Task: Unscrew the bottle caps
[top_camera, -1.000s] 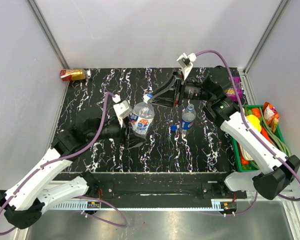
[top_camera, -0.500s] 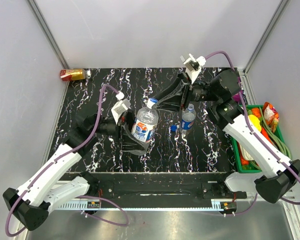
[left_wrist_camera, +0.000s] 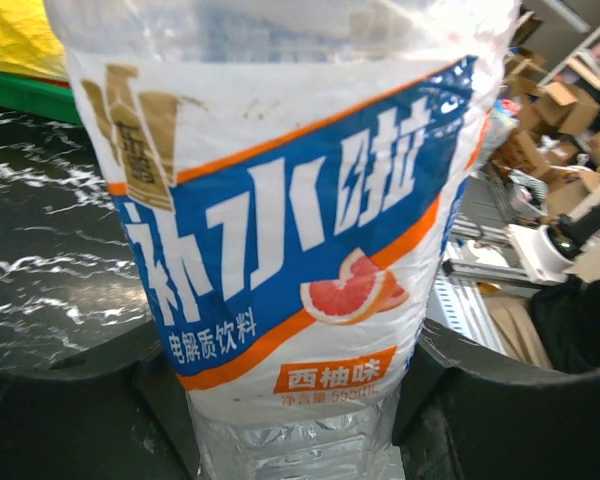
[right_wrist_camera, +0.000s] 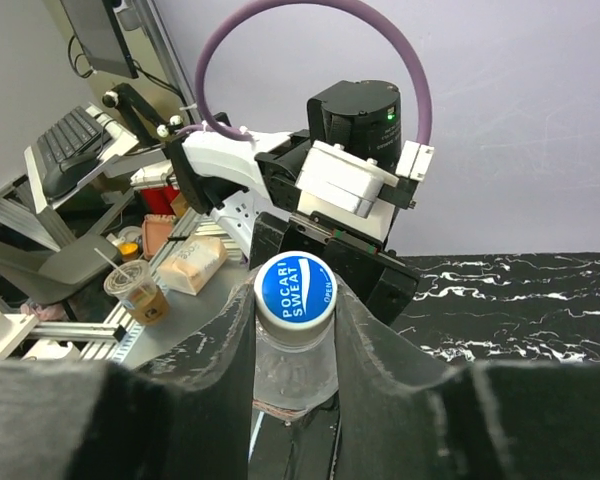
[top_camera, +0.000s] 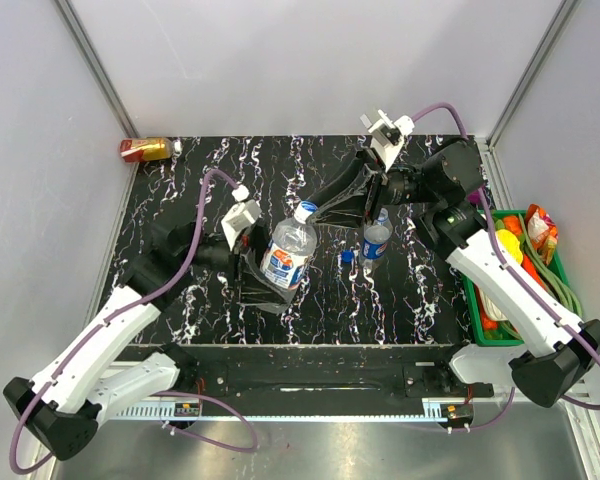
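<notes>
My left gripper (top_camera: 270, 278) is shut on the clear bottle with the white, blue and red label (top_camera: 287, 254), holding it tilted above the table; its label fills the left wrist view (left_wrist_camera: 280, 230). My right gripper (top_camera: 315, 207) is shut on that bottle's white cap (top_camera: 307, 208), whose blue and white top shows between the fingers in the right wrist view (right_wrist_camera: 295, 288). The Pepsi bottle (top_camera: 376, 238) stands upright at centre right without a cap. The dark blue cap (top_camera: 347, 256) lies on the table just left of it.
A red-and-gold can (top_camera: 146, 149) lies at the table's far left corner. A green basket (top_camera: 477, 300) of colourful items stands off the right edge. A purple packet (top_camera: 467, 186) lies at the far right behind the right arm.
The left gripper has lifted and turned the bottle more upright. The right gripper has stayed at its white cap.
</notes>
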`<state>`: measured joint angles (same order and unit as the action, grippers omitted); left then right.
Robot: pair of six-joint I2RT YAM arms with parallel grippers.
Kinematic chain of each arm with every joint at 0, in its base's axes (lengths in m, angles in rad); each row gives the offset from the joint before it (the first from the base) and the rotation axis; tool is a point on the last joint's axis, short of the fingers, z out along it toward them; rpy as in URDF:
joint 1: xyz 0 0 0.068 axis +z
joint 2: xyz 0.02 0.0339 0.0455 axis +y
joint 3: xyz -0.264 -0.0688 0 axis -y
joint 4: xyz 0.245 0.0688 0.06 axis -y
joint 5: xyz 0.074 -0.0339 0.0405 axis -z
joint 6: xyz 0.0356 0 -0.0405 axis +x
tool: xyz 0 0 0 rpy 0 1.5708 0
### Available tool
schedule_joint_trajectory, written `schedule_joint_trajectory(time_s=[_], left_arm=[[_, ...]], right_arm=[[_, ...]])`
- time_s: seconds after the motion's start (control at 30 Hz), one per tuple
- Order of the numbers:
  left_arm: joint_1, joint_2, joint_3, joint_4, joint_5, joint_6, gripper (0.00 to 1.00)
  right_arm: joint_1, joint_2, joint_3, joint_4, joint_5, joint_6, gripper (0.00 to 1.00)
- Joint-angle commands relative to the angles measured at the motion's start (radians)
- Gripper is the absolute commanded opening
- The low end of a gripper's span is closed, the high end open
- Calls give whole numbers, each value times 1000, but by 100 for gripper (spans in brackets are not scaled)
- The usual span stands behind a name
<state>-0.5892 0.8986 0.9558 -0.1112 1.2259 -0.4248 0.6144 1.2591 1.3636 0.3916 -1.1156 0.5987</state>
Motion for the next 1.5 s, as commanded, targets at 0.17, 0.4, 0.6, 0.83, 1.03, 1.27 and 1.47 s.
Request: schedule_joint_trajectory(time_s=[0.17, 0.4, 0.6, 0.83, 1.03, 1.27, 1.47], left_arm=[[17, -44, 100, -289, -324, 311, 0], [17, -47, 81, -409, -528, 396, 0], [19, -35, 70, -478, -725, 417, 0], [17, -24, 64, -531, -953, 413, 0], [-1, -12, 80, -582, -1137, 403, 0], [-87, 29, 118, -673, -1390, 397, 0], [-130, 36, 129, -696, -1494, 391, 0]], right_arm=[[-5, -10, -31, -17, 66, -14, 76], [-10, -26, -31, -91, 164, -54, 100], [-10, 3, 29, -296, 339, -111, 100], [-10, 45, 60, -447, 543, -83, 100], [-10, 115, 88, -487, 605, -5, 100], [-10, 201, 100, -435, 565, 111, 100], [-10, 275, 121, -402, 516, 197, 96]])
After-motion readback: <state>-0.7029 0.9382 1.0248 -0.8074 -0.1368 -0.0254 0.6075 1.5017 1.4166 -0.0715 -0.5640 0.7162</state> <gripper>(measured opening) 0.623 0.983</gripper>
